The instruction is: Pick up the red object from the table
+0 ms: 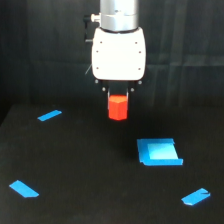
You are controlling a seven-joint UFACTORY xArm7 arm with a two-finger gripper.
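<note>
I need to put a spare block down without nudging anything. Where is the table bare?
The table is bare across the middle, between the left blue strips and the blue square. It is tighter at the exterior view's right, between the square and the lower strip.

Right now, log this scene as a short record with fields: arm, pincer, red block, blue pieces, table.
arm: white xArm6 head hanging from above, pointing down
pincer: shut on the red hexagonal block
red hexagonal block: held between the fingers, seemingly lifted off the table
blue pieces: four flat ones; a strip at the exterior view's left, a larger folded square right of centre, one near left, one near right
table: black, matte
</note>
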